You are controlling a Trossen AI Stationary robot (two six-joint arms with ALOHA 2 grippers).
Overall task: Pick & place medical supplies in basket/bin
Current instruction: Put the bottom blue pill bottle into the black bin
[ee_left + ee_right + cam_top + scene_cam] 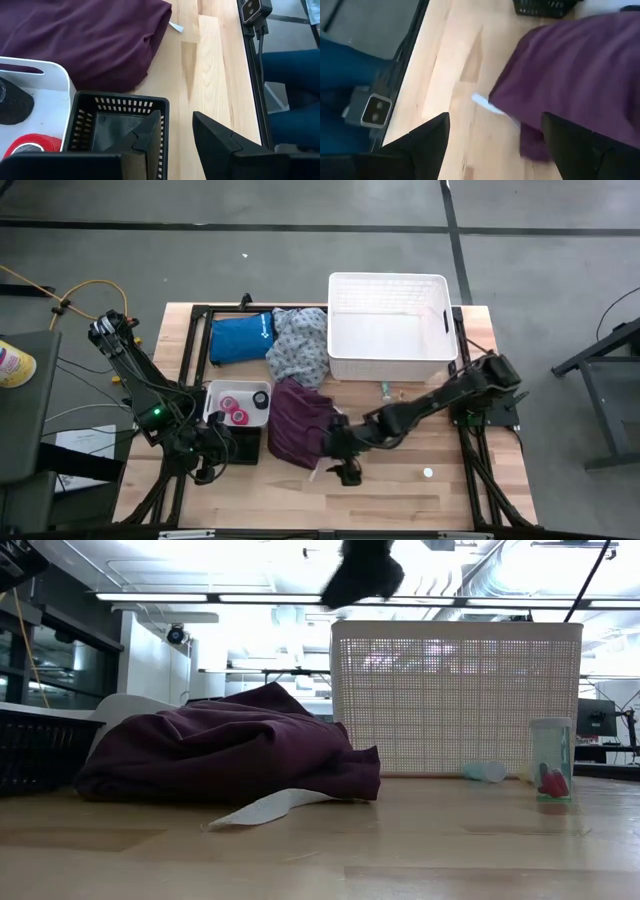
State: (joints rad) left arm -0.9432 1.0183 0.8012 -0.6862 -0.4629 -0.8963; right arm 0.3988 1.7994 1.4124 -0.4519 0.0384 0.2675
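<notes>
The pale wooden counter (400, 490) stands on grey concrete floor, under bright ceiling lights. At its left, the left end effector (212, 463), fingers apart, sits at the black mesh crate (117, 127) beside the white tray (213, 392). The maroon garment (298, 423) lies mid-counter, long axis running front-to-back. The right end effector (492, 137), fingers spread wide, hovers over its near edge. The white basket (390, 328) stands behind.
</notes>
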